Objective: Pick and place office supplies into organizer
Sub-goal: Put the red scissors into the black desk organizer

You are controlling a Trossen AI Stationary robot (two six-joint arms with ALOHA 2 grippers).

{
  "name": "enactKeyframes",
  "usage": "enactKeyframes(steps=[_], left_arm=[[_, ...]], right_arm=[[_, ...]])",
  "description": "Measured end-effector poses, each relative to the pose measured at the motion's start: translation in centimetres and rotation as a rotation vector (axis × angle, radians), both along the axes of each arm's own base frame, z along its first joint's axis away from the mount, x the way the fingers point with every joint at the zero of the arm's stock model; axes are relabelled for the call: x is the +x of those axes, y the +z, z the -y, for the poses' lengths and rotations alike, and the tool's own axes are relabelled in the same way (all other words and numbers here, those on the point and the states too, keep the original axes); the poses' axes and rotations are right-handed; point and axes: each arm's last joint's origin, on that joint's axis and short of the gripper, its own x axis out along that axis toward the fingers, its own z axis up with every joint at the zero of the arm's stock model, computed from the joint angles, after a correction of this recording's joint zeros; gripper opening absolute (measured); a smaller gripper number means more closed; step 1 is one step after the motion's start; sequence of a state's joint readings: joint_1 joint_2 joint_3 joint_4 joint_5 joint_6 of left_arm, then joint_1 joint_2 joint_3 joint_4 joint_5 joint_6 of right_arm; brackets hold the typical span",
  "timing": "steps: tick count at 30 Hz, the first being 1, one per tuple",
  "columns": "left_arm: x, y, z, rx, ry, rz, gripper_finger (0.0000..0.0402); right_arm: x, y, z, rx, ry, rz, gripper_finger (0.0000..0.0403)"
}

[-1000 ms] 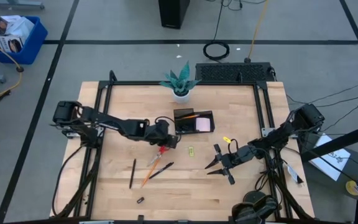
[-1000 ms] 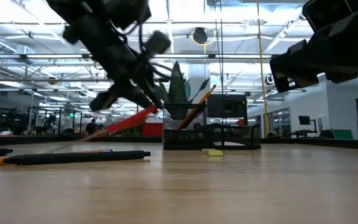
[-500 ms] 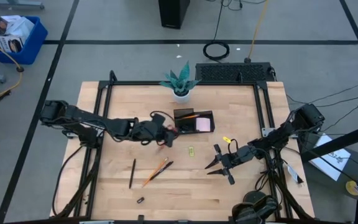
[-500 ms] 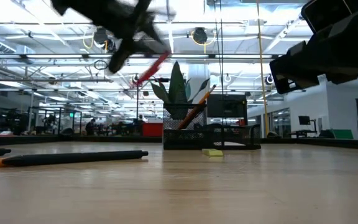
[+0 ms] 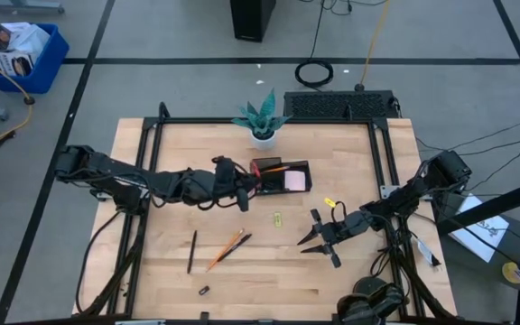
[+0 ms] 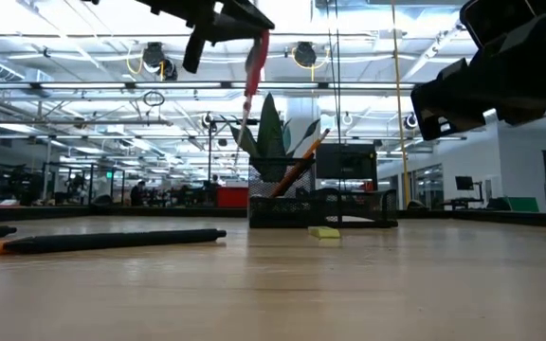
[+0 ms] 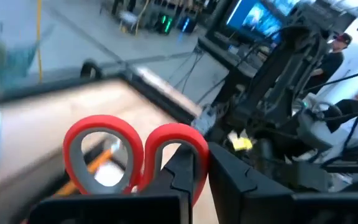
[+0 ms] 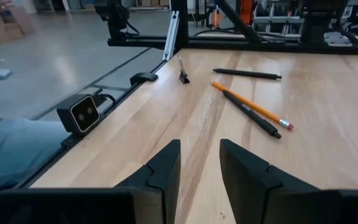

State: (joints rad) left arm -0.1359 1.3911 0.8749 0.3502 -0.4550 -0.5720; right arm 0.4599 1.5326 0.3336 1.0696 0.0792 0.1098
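The red-handled scissors are in my left gripper, which is shut on them high above the table, just left of the black organizer. In the low view the scissors hang down from that gripper, well above the tabletop. A pink sticky-note pad and an orange pencil sit in the organizer. My right gripper is open and hovers low near the table's right side, touching nothing. My left gripper holds the scissors by one of their two red handle loops, which stick out past the fingers. The gripper's own body hides the exact place of contact. The scissors are lifted clear and hang steeply below the gripper.
On the near part of the table lie a black pen, an orange pencil beside another pen, a black clip and a yellow-green clip. A white pot with a teal plant stands behind the organizer. A black frame edges the table.
My left gripper has risen and moved toward the table's far edge, turning at the wrist. The scissors, which slanted low near the table a second ago, are lifted clear and have swung to hang nearly upright beside the organizer.
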Motion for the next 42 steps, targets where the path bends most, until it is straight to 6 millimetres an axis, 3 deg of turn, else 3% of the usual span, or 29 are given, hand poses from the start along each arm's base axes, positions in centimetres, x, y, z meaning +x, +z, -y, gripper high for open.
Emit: enactKeyframes(steps=[9, 16, 25, 32, 42], left_arm=[[0.2, 1.3, -2.1, 0.144, 0.057, 0.076, 0.0017], [0.2, 1.4, -4.9, 0.119, 0.136, 0.097, 0.0037], [1.1, 0.5, -6.7, 0.086, 0.118, 0.123, 0.0016], [2.1, -1.2, -7.3, 0.096, 0.131, 0.073, 0.0046], [4.1, -5.7, -8.3, 0.059, 0.159, -0.026, 0.0050]], right_arm=[[0.0, -0.1, 0.0, -0.010, 0.002, -0.010, 0.0102], [0.0, -0.1, 0.0, -0.010, 0.002, -0.010, 0.0102], [0.0, -0.2, 0.0, -0.014, 0.002, -0.017, 0.0102], [0.0, -0.2, 0.0, -0.015, 0.003, -0.018, 0.0102], [-0.1, -0.3, 0.0, -0.017, 0.003, -0.022, 0.0102]])
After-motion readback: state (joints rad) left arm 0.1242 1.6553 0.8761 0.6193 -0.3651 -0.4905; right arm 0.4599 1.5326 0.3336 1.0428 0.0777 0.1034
